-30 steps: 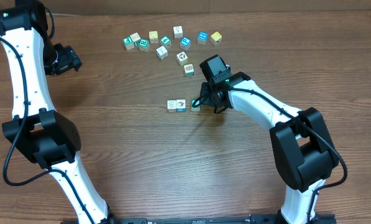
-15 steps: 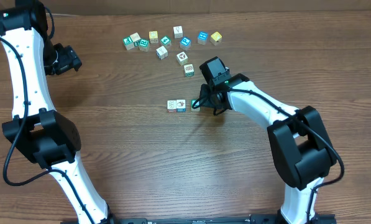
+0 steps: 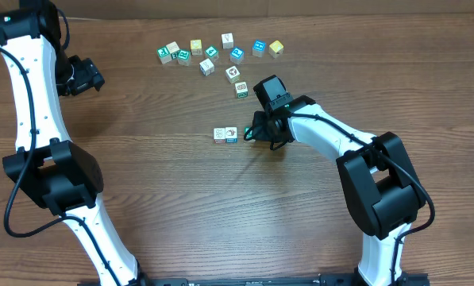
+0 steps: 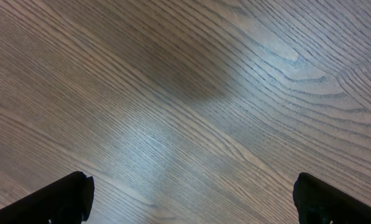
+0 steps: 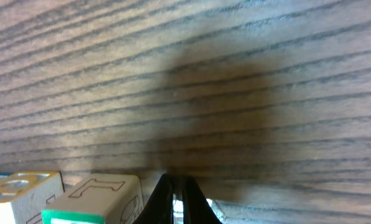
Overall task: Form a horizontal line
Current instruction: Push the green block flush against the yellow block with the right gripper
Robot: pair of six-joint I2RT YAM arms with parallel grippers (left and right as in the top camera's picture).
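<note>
- Overhead: the horizontal line (image 3: 225,134) lies below the loose cluster (image 3: 211,52) of cubes, well apart from it on the wooden table (image 3: 165,183). It shows two cubes edge to edge.
- Overhead: a third cube (image 3: 248,133) sits just beside the line's right end, also below the cluster. The right gripper (image 3: 255,133) covers most of it, so I cannot tell whether it touches the line.
- Overhead: compared with a second ago, the right gripper has edged slightly left. The third cube is now closer to the line and shows less. The first two cubes and the cluster have not shifted.
- Overhead: the left gripper (image 3: 90,78) hangs far left of the cluster, where it was before.
- Left wrist: the left gripper (image 4: 191,202) has its fingers spread wide, one tip in each lower corner. Only bare wood lies between them.
- Right wrist: the right gripper (image 5: 176,199) has its fingers pressed together into one thin tip, pinching nothing. A green-edged cube (image 5: 95,198) sits just left of them, with another pale cube (image 5: 20,194) beyond it.
</note>
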